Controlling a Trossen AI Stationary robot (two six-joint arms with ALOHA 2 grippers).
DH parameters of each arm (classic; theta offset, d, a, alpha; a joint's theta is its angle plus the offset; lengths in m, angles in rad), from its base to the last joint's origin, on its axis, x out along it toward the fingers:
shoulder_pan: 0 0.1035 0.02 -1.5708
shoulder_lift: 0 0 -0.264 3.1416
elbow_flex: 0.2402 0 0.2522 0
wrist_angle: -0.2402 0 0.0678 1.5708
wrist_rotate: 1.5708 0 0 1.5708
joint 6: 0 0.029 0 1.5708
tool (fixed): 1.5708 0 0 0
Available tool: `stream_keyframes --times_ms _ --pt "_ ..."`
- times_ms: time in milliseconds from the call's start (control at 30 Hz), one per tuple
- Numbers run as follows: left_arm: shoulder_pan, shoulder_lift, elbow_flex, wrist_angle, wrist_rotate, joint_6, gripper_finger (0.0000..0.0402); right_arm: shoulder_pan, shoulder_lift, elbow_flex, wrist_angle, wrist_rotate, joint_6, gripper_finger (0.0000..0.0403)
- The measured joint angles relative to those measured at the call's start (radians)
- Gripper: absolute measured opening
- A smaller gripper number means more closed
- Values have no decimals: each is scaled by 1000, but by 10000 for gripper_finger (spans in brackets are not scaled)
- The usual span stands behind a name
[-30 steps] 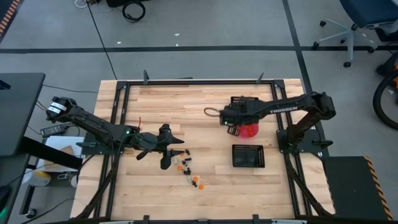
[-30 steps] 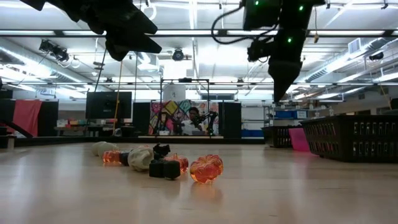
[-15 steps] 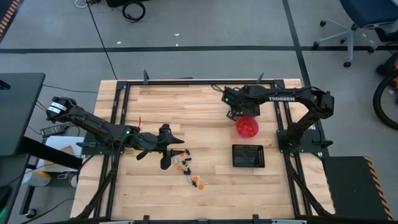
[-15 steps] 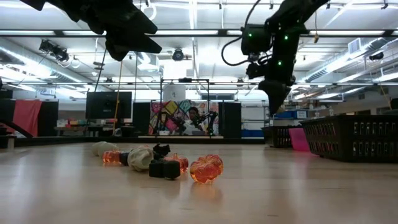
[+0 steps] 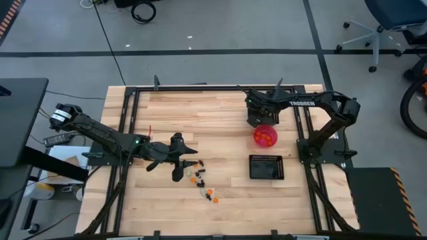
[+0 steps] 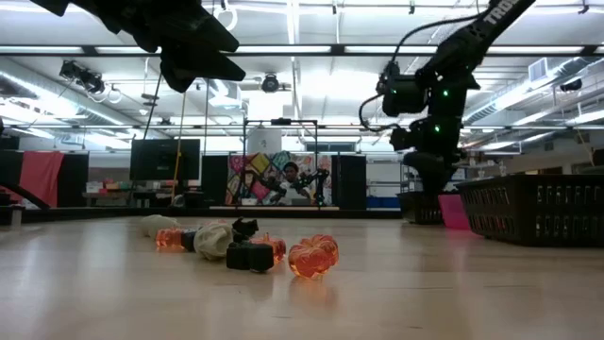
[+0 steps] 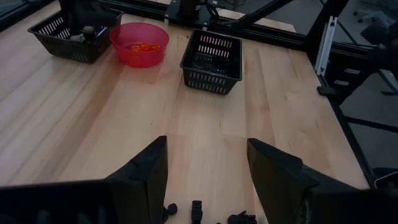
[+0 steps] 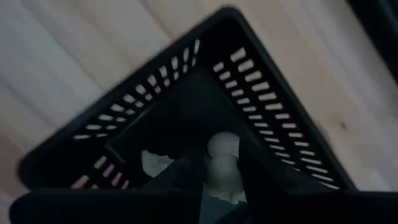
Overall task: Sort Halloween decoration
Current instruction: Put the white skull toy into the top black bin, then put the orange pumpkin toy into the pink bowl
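From above, a loose cluster of trinkets (image 5: 202, 183) lies unsorted just beside the left gripper (image 5: 179, 160). Orange pieces already fill the red bowl (image 5: 265, 135); the right gripper (image 5: 256, 117) hangs over the far tray beside it.

At table level, an orange pumpkin (image 6: 312, 256) fronts the pile, so much sorting appears left.

The left wrist view shows its fingers (image 7: 280, 174) spread and empty, black bits beneath.

The right wrist view shows a cream trinket (image 8: 222, 163) pinched over the mesh tray (image 8: 155, 112).
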Motion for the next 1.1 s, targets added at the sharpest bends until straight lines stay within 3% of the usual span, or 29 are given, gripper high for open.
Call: stream_keyframes --times_ms 467,800,1100 --pt "0 0 0 0 0 -1 192 -33 0 -68 77 -71 -13 106" --pt "0 0 0 0 0 -1 192 -28 1 -61 60 -72 -21 169" --pt "0 0 0 -1 0 -1 192 106 -1 52 -18 49 -16 175"
